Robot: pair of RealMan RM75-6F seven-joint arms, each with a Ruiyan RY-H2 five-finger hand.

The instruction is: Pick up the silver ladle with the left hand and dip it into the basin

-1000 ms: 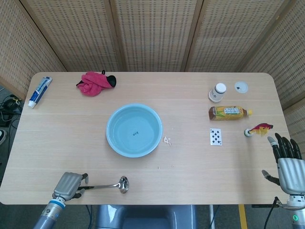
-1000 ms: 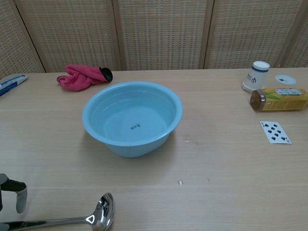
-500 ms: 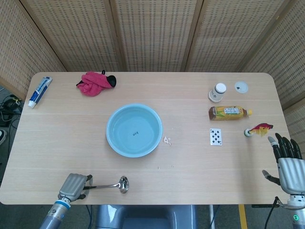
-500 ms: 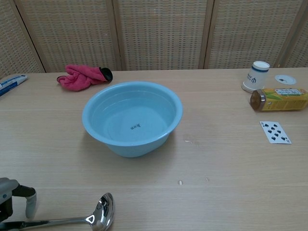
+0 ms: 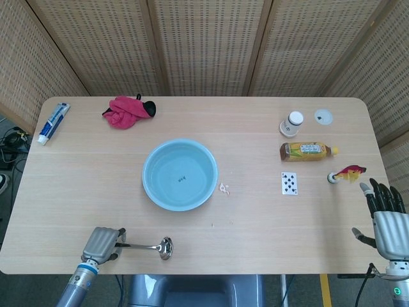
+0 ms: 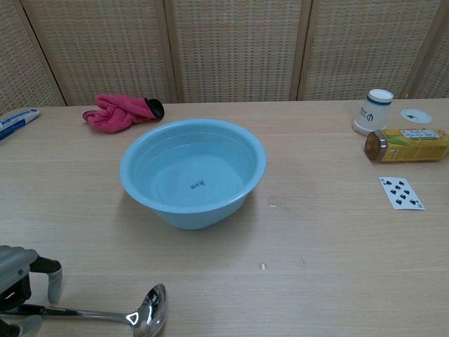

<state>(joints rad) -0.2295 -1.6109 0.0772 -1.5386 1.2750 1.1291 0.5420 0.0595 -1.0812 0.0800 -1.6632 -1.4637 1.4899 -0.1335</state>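
Observation:
The silver ladle [image 5: 153,246] lies near the table's front edge at the left, its bowl [image 6: 151,317] resting on the wood and pointing right. My left hand [image 5: 104,243] is around the handle's end, fingers not yet closed on it [image 6: 21,281]; the handle slopes up slightly toward the hand. The light blue basin [image 5: 151,158] stands upright at the table's middle, beyond and to the right of the ladle [image 6: 189,214]. My right hand [image 5: 385,217] hovers off the front right corner, fingers spread, holding nothing.
A pink cloth [image 5: 124,112] and a toothpaste tube [image 5: 53,123] lie at the back left. On the right are a white cup [image 5: 293,123], a lid [image 5: 324,116], a lying bottle [image 5: 307,151], a playing card [image 5: 289,183] and a small red toy [image 5: 347,173].
My left hand slid right along the ladle's handle. The handle end has risen a little off the table. The right hand stayed still.

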